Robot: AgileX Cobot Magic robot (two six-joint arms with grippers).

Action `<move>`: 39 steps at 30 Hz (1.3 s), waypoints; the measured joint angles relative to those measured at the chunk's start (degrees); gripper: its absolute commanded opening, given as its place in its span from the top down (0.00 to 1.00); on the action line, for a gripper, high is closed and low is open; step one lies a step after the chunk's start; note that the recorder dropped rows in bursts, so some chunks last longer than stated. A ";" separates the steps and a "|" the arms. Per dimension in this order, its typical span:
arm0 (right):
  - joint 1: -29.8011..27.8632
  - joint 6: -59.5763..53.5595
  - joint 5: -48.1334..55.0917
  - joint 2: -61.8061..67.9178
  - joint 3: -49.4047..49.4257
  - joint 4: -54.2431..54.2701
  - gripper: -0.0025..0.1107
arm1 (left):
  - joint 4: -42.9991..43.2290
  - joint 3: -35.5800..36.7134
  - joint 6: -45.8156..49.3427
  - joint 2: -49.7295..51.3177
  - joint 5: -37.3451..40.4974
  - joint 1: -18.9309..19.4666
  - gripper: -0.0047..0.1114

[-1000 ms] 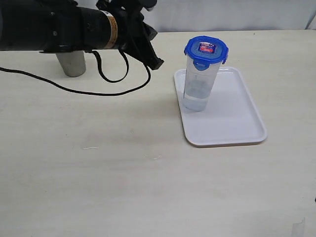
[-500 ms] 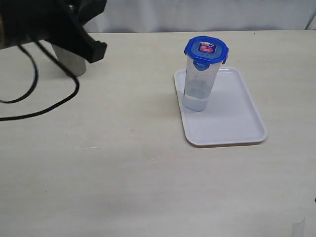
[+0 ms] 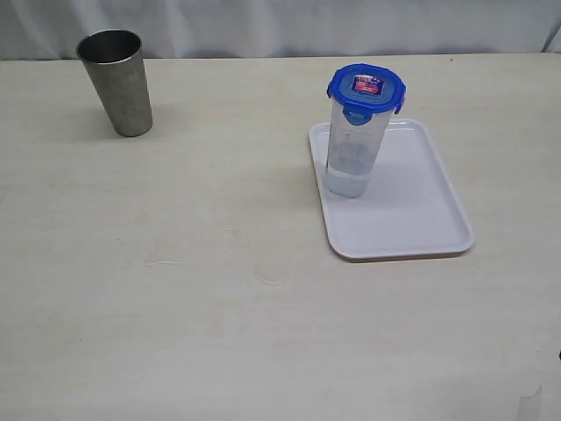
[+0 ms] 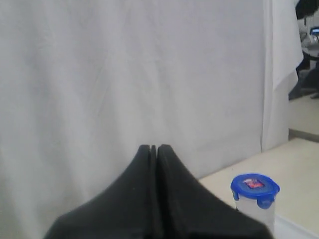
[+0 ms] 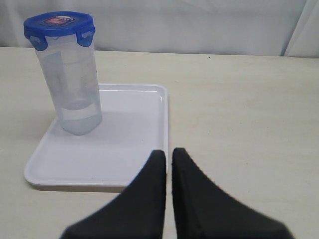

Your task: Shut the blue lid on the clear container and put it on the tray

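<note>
The clear container (image 3: pixel 352 162), a tall, narrow tumbler of see-through plastic that tapers toward its base, stands upright on the tray (image 3: pixel 412 224), close to the tray's far left corner in the exterior view. The blue lid (image 3: pixel 366 90) sits on its mouth: round, glossy plastic, with its snap flaps folded down over the rim and a red-and-white sticker facing up. The tray is flat, smooth white plastic, rectangular with rounded corners and a low raised rim. It lies on the pale, matte tabletop (image 3: pixel 175 333).

Through the container's wall a lighter band shows near the bottom, but it is not clear what it is. A faint ring-shaped mark (image 3: pixel 273 269) on the tabletop in front of the tray is too dim to identify.

Well apart to the far left stands a steel cup (image 3: pixel 118 83), grey, brushed and tapered, open end up. White cloth (image 3: pixel 307 26) hangs behind the tabletop.

Neither arm appears in the exterior view. The left pincer (image 4: pixel 153 148) is black and wedge-shaped, fully closed on nothing, and is raised before the cloth. It hides part of the container's body in its own view. The right pincer (image 5: pixel 168 152) is also closed and empty, and it points at the tray's near edge.
</note>
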 measured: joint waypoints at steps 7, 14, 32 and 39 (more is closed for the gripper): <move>0.00 0.00 0.00 0.00 0.00 0.00 0.94 | -4.51 0.28 0.00 -7.41 6.67 0.00 0.96; 0.00 0.00 0.00 0.00 0.00 0.00 0.94 | -5.31 0.28 0.00 -9.08 12.82 0.00 0.96; 0.00 0.00 0.00 0.00 0.00 0.00 0.94 | -5.65 0.28 0.00 -9.08 13.06 0.00 0.96; 0.00 0.00 0.00 0.00 0.00 0.00 0.94 | -18.55 0.28 0.00 -9.08 13.19 0.00 0.96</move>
